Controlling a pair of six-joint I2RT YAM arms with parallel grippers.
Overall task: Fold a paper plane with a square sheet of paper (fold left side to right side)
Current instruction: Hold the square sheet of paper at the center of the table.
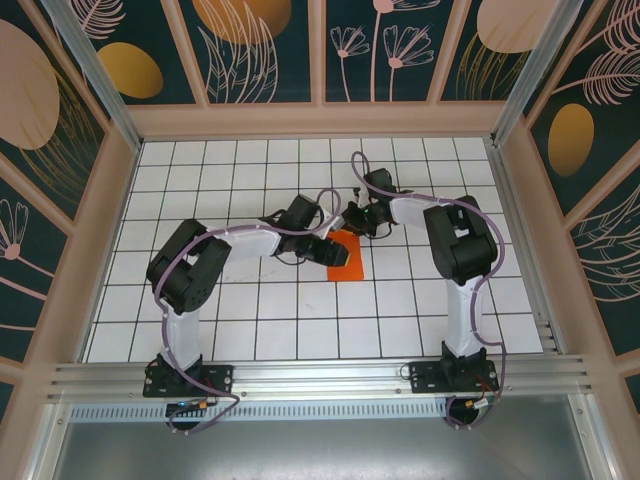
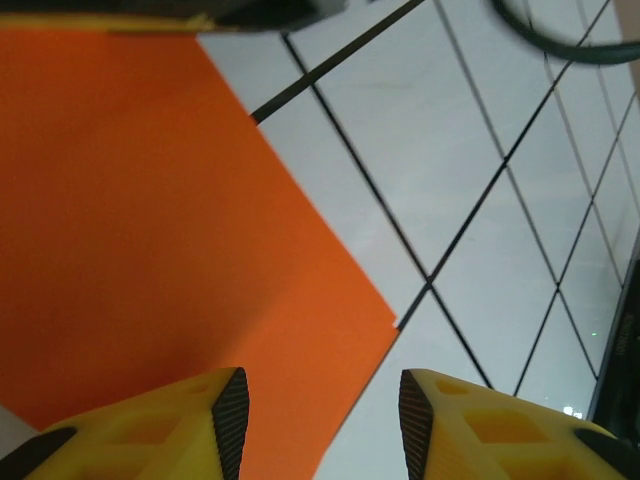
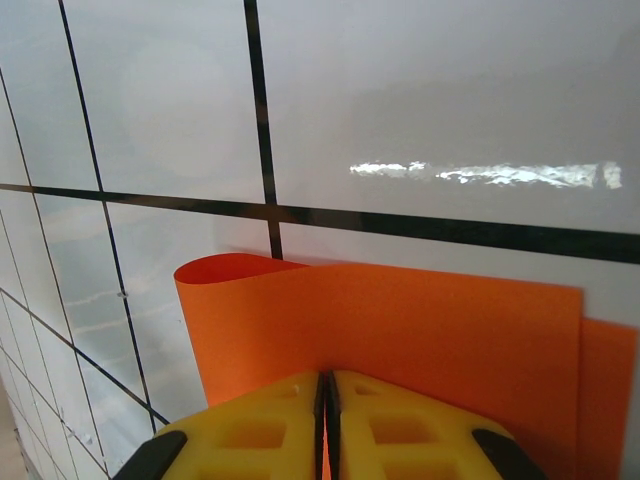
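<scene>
The square sheet of paper [image 1: 346, 256] is bright orange and lies doubled over on the white grid table between the two arms. In the right wrist view the paper [image 3: 420, 320] has a rounded, uncreased bend at its left end, and a lower layer peeks out on the right. My right gripper [image 3: 326, 405] is shut on the paper's far edge. My left gripper [image 2: 322, 425] is open above the paper [image 2: 150, 220]; one yellow finger [image 2: 200, 415] is over the orange surface, the other over bare table, with the paper's edge running between them. Seen from above, the left gripper [image 1: 326, 249] is at the sheet's left side and the right gripper [image 1: 352, 224] at its far end.
The white table [image 1: 250, 320] with its black grid lines is walled by a beige frame [image 1: 320, 120] and patterned panels. A purple cable [image 1: 352, 165] loops above the right arm. An aluminium rail [image 1: 320, 375] runs along the near edge.
</scene>
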